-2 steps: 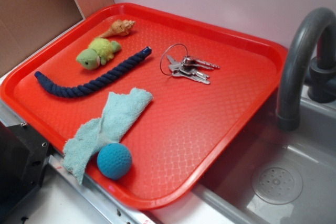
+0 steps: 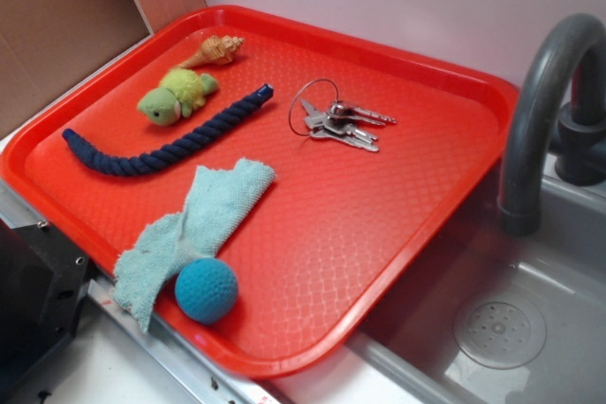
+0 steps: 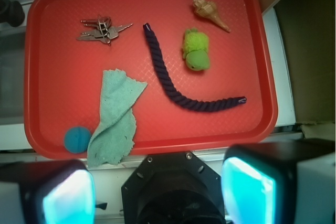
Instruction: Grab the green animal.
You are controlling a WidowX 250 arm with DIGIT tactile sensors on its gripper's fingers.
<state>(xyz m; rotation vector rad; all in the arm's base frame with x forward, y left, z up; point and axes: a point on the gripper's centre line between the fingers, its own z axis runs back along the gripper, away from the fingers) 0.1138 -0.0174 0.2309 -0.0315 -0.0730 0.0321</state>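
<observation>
A toy kitchen; grey sink point(image 2: 530, 328) and faucet point(image 2: 540, 111) beside a red tray point(image 2: 379, 234).

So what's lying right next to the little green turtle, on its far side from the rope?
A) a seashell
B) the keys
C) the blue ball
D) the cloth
A: the seashell lies just beyond the turtle near the tray's back corner, while the rope runs along its other side; the keys, ball and cloth lie well away.
</observation>
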